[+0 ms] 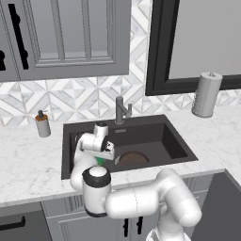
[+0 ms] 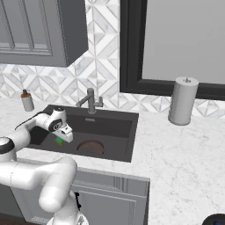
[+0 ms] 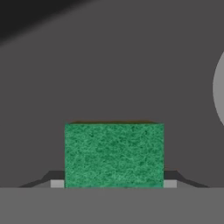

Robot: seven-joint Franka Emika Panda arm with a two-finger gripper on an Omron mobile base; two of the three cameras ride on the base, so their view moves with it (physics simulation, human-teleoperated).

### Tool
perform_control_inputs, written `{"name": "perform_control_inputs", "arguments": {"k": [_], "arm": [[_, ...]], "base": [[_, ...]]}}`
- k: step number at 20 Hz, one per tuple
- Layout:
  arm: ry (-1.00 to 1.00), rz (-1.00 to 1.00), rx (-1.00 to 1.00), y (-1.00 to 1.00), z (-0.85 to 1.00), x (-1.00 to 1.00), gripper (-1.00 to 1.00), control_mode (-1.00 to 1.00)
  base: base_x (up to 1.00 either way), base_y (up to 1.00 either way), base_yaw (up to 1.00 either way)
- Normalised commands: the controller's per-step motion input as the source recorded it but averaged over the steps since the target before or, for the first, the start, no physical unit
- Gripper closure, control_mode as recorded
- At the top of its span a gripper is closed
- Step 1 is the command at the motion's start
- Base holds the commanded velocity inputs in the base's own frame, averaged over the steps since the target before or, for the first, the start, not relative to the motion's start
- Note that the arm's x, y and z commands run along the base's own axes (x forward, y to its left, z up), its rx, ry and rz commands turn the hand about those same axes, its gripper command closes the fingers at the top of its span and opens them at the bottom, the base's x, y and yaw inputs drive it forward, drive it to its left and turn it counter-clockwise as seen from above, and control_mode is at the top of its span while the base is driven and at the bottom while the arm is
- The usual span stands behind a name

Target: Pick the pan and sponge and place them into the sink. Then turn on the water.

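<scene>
The small green-topped rectangular sponge [image 3: 114, 155] lies between the tool's [image 3: 113, 183] 2 fingertips, its long side spanning them. Whether they pinch it, I cannot tell. It hangs low inside the matte black basin sink [image 1: 169, 141].

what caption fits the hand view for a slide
Green sponge between the gripper's fingertips, low over the dark sink floor, silver drain at the edge.

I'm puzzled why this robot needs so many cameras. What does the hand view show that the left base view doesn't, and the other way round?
Hand view: the sponge with its green top close up, between the tips of the gripper, and the silver drain at the edge. Left base view: the pan in the sink, faucet, soap dispenser, paper towel roll. Both: sponge and black sink.
</scene>
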Motion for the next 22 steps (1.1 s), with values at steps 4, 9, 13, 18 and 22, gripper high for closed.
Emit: {"name": "perform_control_inputs", "arguments": {"k": [4,9,13,18,22], "arm": [[0.00,0.00,0.00,-0.02,-0.13,0.00,-1.00,-1.00],[0.00,0.00,0.00,0.00,0.01,0.00,-1.00,-1.00],[-0.02,0.00,0.00,0.00,0.66,-0.11,-1.00,-1.00],[-0.01,0.00,0.00,0.00,0.99,-0.23,-1.00,-1.00],[0.00,0.01,0.00,0.00,0.93,-0.39,-1.00,-1.00]], "base": [[0.00,0.00,0.00],[0.00,0.00,0.00],[0.00,0.00,0.00],[0.00,0.00,0.00],[0.00,0.00,0.00]]}}
